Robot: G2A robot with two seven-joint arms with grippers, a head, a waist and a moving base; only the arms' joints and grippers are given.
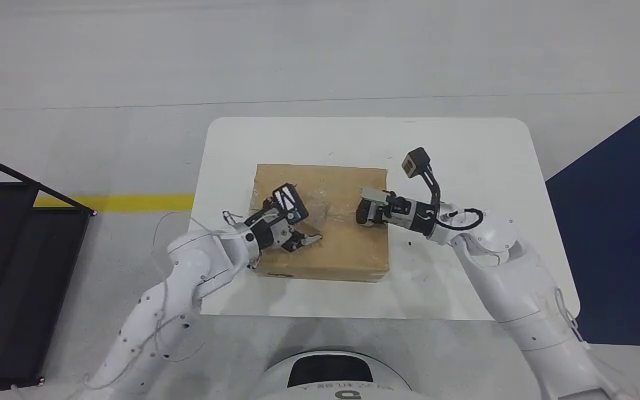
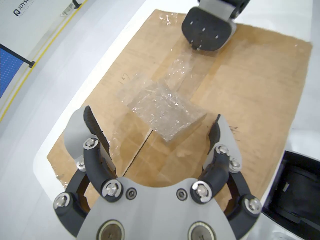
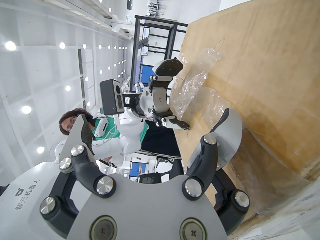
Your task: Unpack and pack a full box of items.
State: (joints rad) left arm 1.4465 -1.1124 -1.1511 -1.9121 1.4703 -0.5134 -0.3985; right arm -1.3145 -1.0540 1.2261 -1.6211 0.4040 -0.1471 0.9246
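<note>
Left of centre on the white table (image 1: 470, 160), the cardboard box (image 1: 320, 215) is lying with its flaps shut, hiding its contents, and a crumpled strip of clear tape (image 2: 165, 111) is lifting off its top seam. The left hand (image 1: 300, 222) is hovering released over the box's left part, the tape lying between its spread fingers (image 2: 95, 126), while the right hand (image 1: 368, 205) is hanging, likewise released, at the top's right end.

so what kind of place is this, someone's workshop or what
Probably a robotics lab or test hall: a white table with a cardboard box on a pale floor marked by a yellow line, and a gridded ceiling of round lights.
</note>
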